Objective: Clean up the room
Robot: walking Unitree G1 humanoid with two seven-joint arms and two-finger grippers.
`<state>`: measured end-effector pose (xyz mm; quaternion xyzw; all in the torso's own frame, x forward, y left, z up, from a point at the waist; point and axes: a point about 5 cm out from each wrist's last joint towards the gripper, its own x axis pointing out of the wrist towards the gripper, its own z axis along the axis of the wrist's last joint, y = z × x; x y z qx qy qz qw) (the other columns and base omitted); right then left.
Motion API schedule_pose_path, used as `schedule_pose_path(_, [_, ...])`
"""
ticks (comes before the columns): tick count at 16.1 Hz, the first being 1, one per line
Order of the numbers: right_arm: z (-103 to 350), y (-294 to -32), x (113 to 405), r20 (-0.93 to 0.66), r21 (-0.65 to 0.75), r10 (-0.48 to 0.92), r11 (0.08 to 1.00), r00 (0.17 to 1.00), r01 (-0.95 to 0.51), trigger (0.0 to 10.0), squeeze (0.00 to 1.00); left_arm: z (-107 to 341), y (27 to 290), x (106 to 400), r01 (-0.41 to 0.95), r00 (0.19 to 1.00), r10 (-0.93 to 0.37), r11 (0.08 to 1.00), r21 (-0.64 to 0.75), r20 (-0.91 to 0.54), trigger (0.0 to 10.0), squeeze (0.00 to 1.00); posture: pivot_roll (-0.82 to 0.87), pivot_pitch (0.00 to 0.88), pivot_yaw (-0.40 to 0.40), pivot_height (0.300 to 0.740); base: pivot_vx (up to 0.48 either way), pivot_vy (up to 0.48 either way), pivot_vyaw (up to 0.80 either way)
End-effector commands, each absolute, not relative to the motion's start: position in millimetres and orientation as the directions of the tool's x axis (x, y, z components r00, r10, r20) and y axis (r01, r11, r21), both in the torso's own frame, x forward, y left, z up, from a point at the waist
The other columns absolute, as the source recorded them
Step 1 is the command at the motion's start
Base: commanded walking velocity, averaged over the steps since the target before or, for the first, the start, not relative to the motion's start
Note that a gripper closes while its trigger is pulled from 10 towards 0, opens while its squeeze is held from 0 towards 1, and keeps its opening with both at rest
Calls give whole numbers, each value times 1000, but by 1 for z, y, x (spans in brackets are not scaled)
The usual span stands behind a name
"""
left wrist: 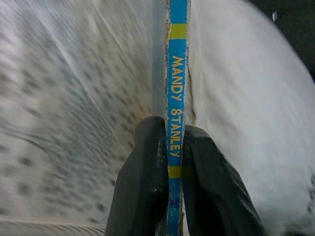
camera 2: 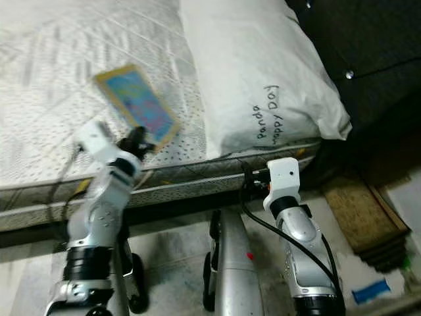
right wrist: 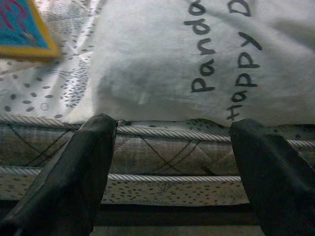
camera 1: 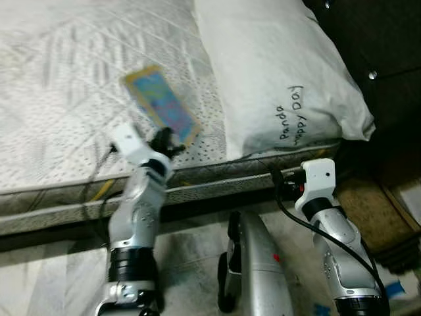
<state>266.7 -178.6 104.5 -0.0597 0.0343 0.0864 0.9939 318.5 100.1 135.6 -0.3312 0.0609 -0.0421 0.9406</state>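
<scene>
A thin blue picture book with a yellow border [camera 1: 161, 105] is held above the white mattress [camera 1: 59, 99], blurred with motion. My left gripper [camera 1: 166, 142] is shut on the book's near edge. In the left wrist view both black fingers [left wrist: 147, 182] pinch the blue spine [left wrist: 176, 98], which reads "MANDY STANLEY". My right gripper [right wrist: 172, 147] stands open with nothing between its fingers, level with the side of the mattress [right wrist: 162, 162], below a white pillow [camera 1: 276, 72] printed "Panda Happy Day". A corner of the book [right wrist: 24, 29] also appears in the right wrist view.
The bed's quilted side [camera 1: 217, 181] runs across in front of me. A dark headboard [camera 1: 375, 46] rises at the right. Brown boards [camera 1: 368, 210] lie on the floor by the bed's corner. Blue tape [camera 2: 370, 291] marks the floor at the lower right.
</scene>
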Motion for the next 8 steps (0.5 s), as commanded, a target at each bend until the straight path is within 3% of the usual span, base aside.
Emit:
schedule_pose_path(1, [106, -186, 263, -92, -140, 155, 976, 984, -167, 10000, 0, 125, 80, 317, 54, 968, -202, 749, -660, -150, 10000, 0, -167, 252, -117, 541, 0, 0, 0])
schedule_pose_path(5, [110, -191, 264, -92, -161, 141, 975, 986, -155, 10000, 0, 132, 44, 325, 88, 893, -402, 598, -796, -203, 10000, 0, -185, 243, -120, 541, 0, 0, 0])
schedule_pose_path(8, [110, -190, 264, -98, -166, 145, 973, 985, -160, 10000, 0, 139, 36, 326, 122, 863, -464, 575, -809, -199, 10000, 0, -183, 236, -121, 541, 0, 0, 0])
